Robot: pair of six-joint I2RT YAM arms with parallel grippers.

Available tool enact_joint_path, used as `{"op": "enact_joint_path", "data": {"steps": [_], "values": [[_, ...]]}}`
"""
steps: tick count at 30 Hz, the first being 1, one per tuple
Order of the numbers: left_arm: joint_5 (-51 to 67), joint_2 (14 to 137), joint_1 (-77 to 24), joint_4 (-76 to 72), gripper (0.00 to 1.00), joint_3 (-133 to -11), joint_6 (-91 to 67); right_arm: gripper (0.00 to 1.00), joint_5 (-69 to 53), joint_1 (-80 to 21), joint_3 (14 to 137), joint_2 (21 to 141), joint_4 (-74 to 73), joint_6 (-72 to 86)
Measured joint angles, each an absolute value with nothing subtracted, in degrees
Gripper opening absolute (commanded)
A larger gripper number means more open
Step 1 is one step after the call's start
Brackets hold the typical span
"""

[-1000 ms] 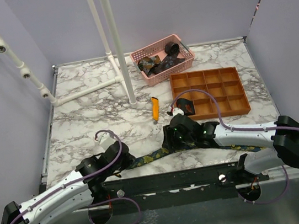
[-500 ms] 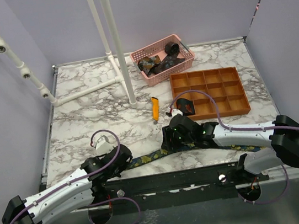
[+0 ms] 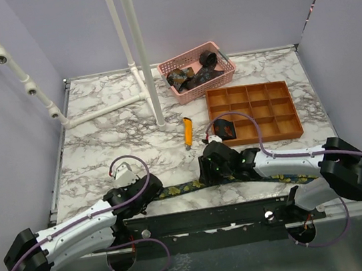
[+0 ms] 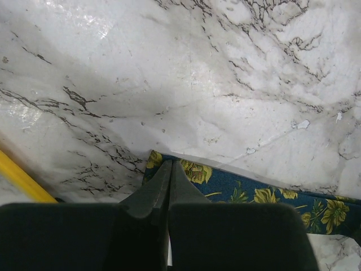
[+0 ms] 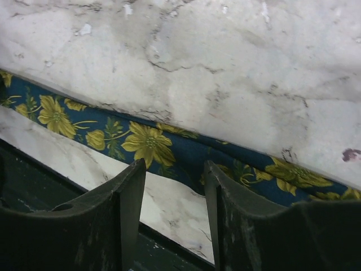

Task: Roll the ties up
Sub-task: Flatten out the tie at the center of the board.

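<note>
Pinning the flat tie (image 3: 183, 189) at its end with shut left gripper (image 4: 169, 165), straddling it with half-open, empty right gripper (image 5: 174, 172); no rolling yet, more ties (image 3: 193, 76) in basket (image 3: 205, 89).

Navy yellow-flowered tie (image 3: 179, 190) stretched flat along near table (image 3: 102, 146) edge, dark ties (image 3: 190, 77) heaped in pink basket (image 3: 211, 85)

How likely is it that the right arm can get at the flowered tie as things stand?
Probably yes. The right claw stands open right by the tie, which lies flat on the marble table, and nothing shows between them.
</note>
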State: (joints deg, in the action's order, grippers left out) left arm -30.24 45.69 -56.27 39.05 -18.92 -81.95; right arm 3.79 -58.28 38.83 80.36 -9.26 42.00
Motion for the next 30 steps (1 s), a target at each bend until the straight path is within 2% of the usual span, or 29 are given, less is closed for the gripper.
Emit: {"op": "enact_joint_path", "data": {"steps": [5, 8, 13, 15, 18, 23, 25, 30], "values": [[-31.1, 46.3, -56.3, 38.1, 0.0, -19.1, -81.4, 0.56, 11.5, -58.0, 38.0, 75.3, -16.5, 48.2], [-31.2, 45.6, -56.3, 38.2, 0.0, -19.0, -81.1, 0.56, 14.7, -54.2, 37.5, 69.2, -23.3, 53.3], [-31.3, 43.2, -56.3, 38.4, 0.0, -18.5, -81.0, 0.62, 14.8, -43.4, 29.4, 60.8, -30.3, 60.4], [-31.4, 42.6, -56.3, 38.3, 0.0, -18.1, -80.9, 0.67, 14.0, -41.0, 26.1, 57.6, -32.0, 63.7], [-31.4, 42.6, -56.2, 38.2, 0.0, -18.0, -80.5, 0.67, 12.5, -38.2, 24.3, 53.9, -33.2, 67.5], [-31.3, 43.6, -56.2, 36.3, 0.0, -17.9, -79.2, 0.66, 11.0, -33.2, 25.7, 56.0, -34.8, 69.4], [-31.2, 44.4, -56.2, 35.1, 0.0, -17.9, -78.7, 0.61, 10.9, -30.8, 27.4, 58.7, -35.7, 68.4], [-29.9, 47.2, -56.2, 29.3, 0.0, -17.1, -77.9, 0.62, 10.9, -24.0, 32.6, 66.8, -37.6, 62.4]]}}
